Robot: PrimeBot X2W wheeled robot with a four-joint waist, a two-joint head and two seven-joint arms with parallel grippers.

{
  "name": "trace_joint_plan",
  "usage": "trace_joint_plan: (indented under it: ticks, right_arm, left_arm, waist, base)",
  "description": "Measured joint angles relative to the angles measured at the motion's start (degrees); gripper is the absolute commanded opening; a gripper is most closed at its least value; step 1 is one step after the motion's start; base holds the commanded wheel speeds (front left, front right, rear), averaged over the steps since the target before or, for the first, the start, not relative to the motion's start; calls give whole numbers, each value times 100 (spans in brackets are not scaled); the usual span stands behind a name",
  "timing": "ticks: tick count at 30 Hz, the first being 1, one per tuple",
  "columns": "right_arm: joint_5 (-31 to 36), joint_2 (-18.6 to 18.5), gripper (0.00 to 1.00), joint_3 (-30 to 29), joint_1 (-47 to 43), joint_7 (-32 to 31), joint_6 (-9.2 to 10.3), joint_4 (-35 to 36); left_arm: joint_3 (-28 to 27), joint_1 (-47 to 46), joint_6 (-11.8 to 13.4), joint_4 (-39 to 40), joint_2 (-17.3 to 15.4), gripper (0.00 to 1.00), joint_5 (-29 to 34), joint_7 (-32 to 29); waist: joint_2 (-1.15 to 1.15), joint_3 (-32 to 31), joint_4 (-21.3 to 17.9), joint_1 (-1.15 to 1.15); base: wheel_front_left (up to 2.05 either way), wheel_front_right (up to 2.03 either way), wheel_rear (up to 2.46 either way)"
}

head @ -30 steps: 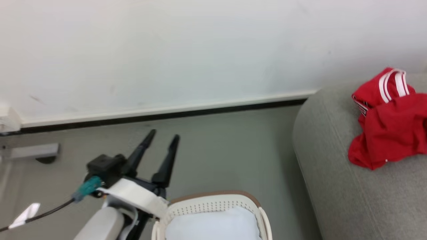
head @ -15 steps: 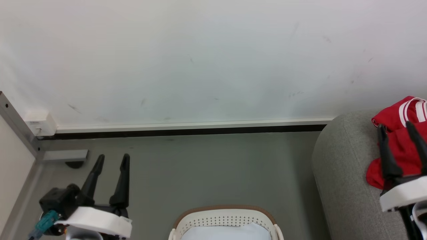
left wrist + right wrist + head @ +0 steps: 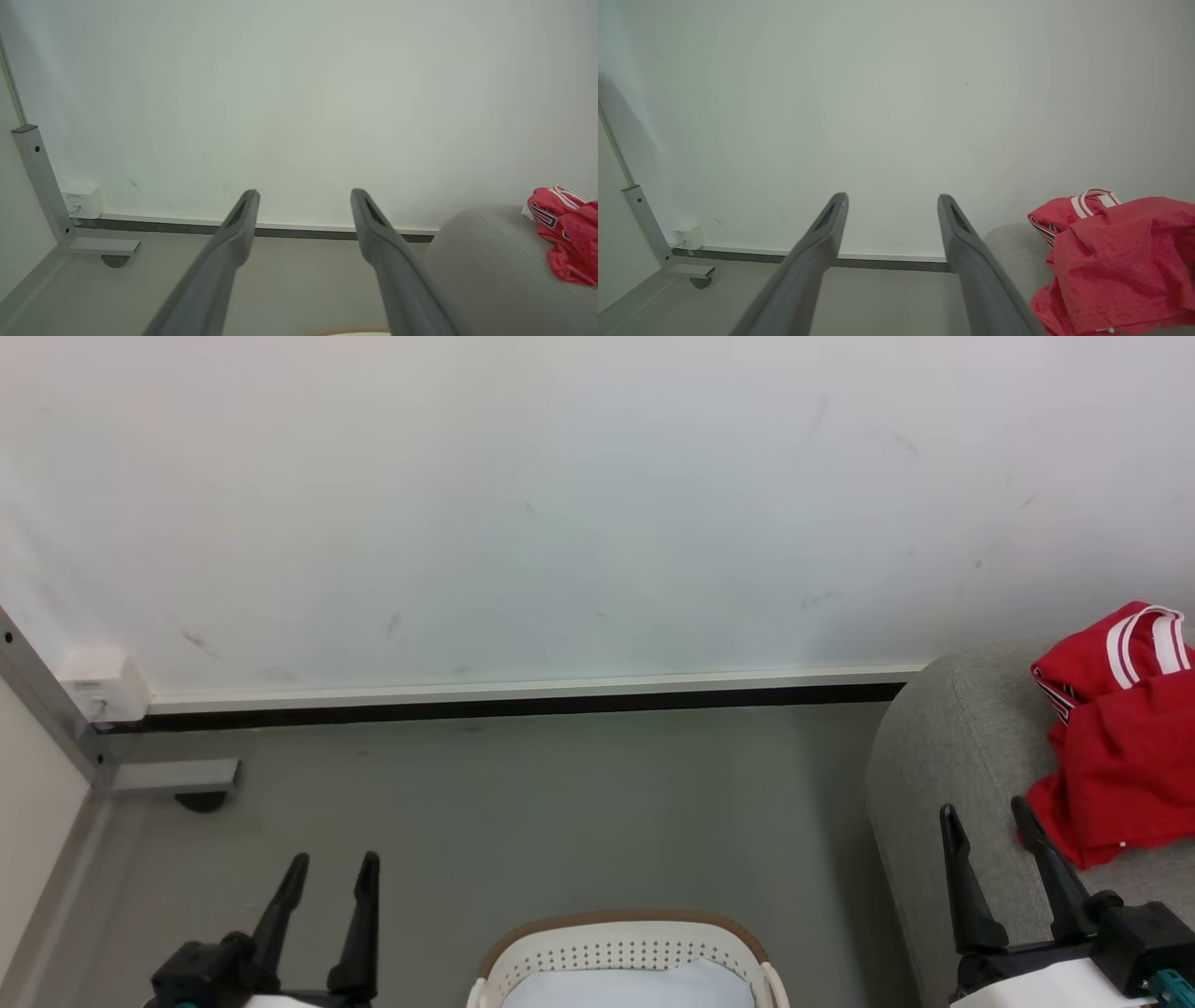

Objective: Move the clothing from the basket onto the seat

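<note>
The basket (image 3: 621, 947) is seen at the bottom middle of the head view, standing on the grey floor (image 3: 560, 803) and cut off by the picture's lower edge. Its tan rim and rows of small holes are shown. Inside it, a pale bluish-white surface (image 3: 625, 989) is seen; what it is cannot be told.

The clothing (image 3: 1116, 747) is heaped on the seat (image 3: 934, 775), at the right, close to the white wall (image 3: 560, 504). It is red, and white stripe trim is shown at the top of the heap. A dark-and-white edging is seen on its left side. In the left wrist view a dark numeral outlined in white can be made out on it.

The left gripper (image 3: 334, 859) is held over the floor, to the left of the basket and apart from it. Its fingers are spread, with nothing between them.

The right gripper (image 3: 985, 808) is held over the seat's near edge. Its fingers are likewise spread and empty. In the head view the tip of one finger lies just beside the heap's lower hem; contact cannot be told.

A white socket box (image 3: 98, 686) is fixed at the foot of the wall, beside a grey metal frame (image 3: 168, 775).
</note>
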State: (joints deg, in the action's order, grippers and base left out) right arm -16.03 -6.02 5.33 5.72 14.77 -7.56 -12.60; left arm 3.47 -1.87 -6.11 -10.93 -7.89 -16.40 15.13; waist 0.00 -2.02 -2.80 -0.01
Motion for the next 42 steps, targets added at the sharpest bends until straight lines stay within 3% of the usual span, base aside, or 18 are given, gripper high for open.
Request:
trace_joint_plan:
  ticks: [8,22,23,27,42]
  right_arm:
    - [183,198,100,-26,-33,2,0,97]
    - [193,264,100,7,-40,3,0,18]
    - [192,266,0,9,-48,-8,0,-24]
    - [127,274,0,11,-193,-35,0,-178]
    - [-1416,268,0,-178,-199,-421,0,-199]
  left_arm:
    - [-110,36,-101,-176,196,100,231,0]
    - [-125,-51,-143,-136,229,100,302,0]
    - [-120,-36,-144,-175,236,0,301,0]
    - [-104,105,-143,-359,292,0,213,-49]
    - [-285,59,-82,-316,331,0,-1287,-463]
  waist:
    - [0,8,34,0]
    - [0,-16,55,0]
    - [0,-18,55,0]
    - [0,-15,57,1]
    - [0,9,85,1]
  base:
    - [0,0,0]
    - [0,0,0]
    - [0,0,0]
    - [0,0,0]
    - [0,0,0]
